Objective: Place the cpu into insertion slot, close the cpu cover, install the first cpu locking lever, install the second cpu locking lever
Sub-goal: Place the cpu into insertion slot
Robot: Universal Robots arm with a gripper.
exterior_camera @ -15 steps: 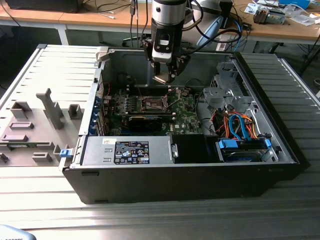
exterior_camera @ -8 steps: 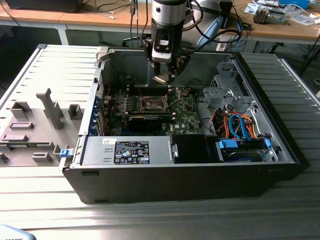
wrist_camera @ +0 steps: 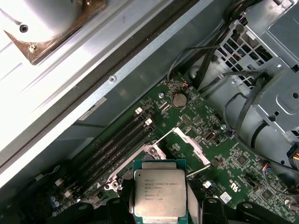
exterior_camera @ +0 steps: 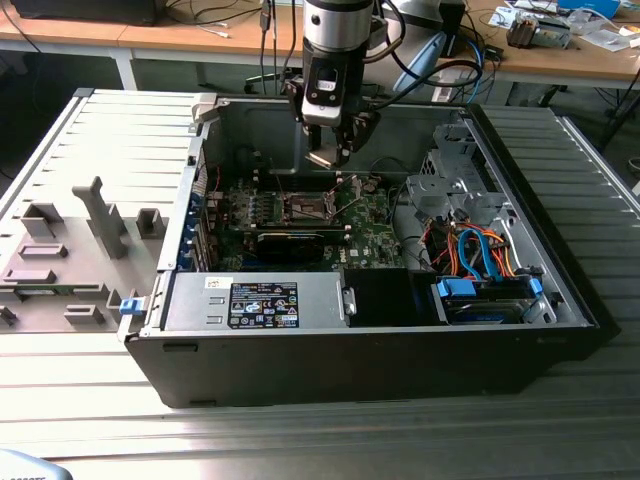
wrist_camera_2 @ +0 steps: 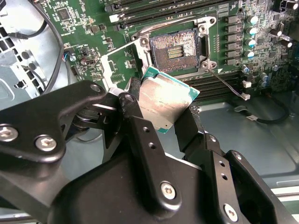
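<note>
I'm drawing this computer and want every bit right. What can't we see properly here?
Exterior view: the socket is too small to see inside it.
First wrist view: the chip covers most of that socket.
Second wrist view: the pincer hides the chip's lower corner.

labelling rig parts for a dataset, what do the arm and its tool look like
The arm is a silvery-grey cylinder with a dark band. The tool is matte black, built of jointed link plates with silver screw heads, and carries a pale patch on its body. Dark cables run beside the wrist.
</note>
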